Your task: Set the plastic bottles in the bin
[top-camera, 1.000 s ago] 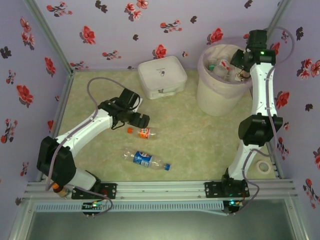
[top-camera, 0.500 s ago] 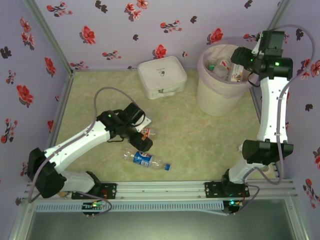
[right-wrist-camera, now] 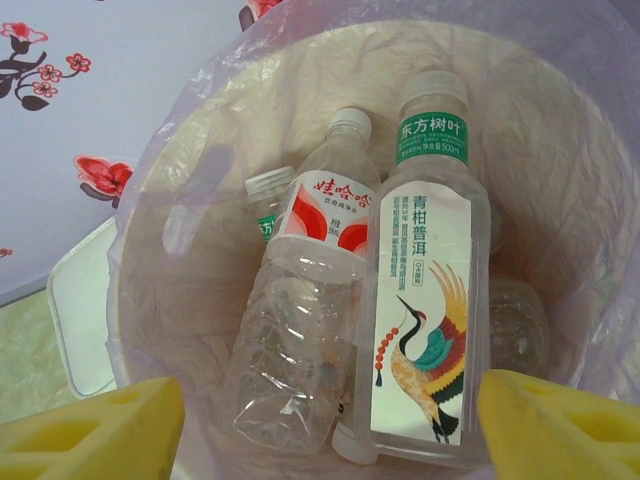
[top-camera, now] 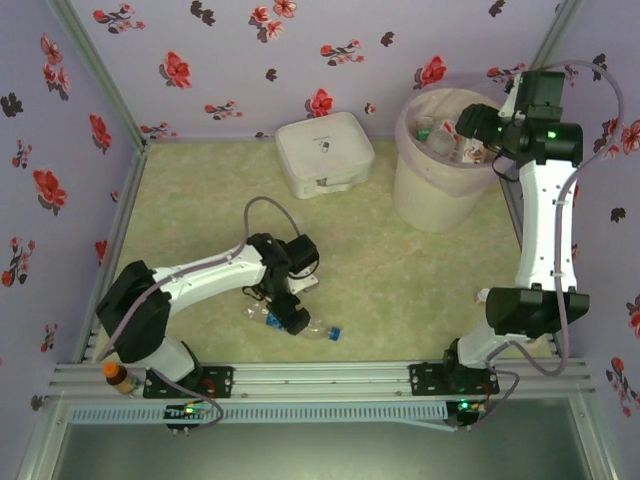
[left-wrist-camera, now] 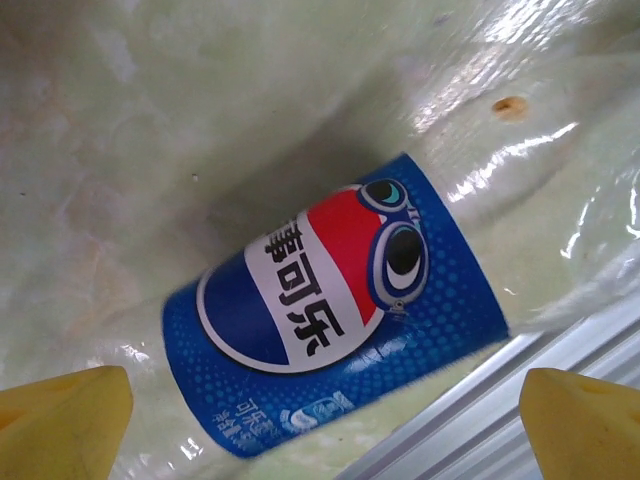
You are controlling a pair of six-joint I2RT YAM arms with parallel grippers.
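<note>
Left gripper (top-camera: 292,318) hangs right over the blue-label bottle (top-camera: 318,328), low centre of the top view, close to the near rail (top-camera: 330,375). That bottle lies flat on the table (top-camera: 400,270), its blue cap pointing lower right. The left arm is plainly the nearer one; the right arm is far off at the upper right.

In the left wrist view the bottle (left-wrist-camera: 335,320) sits dead between the yellow fingers (left-wrist-camera: 65,420), and the left gripper (left-wrist-camera: 325,425) is spread wide, gripping nothing. Here's the catch: the long axis runs from lower left to upper right of that frame, closer to in line with the two fingers than across them. Closing like this would squeeze along the bottle's length, I'd say, so the wrist needs a turn to straddle the body crosswise. The fingertips don't touch the table.

Up top, the right gripper (top-camera: 472,125) hovers above the bin (top-camera: 430,200). Its wrist view looks at a slant into the bin (right-wrist-camera: 200,120): fingers (right-wrist-camera: 95,430) parted, nothing in the right gripper (right-wrist-camera: 325,430), and the binned bottles (right-wrist-camera: 420,300) lying inside on the liner.
</note>
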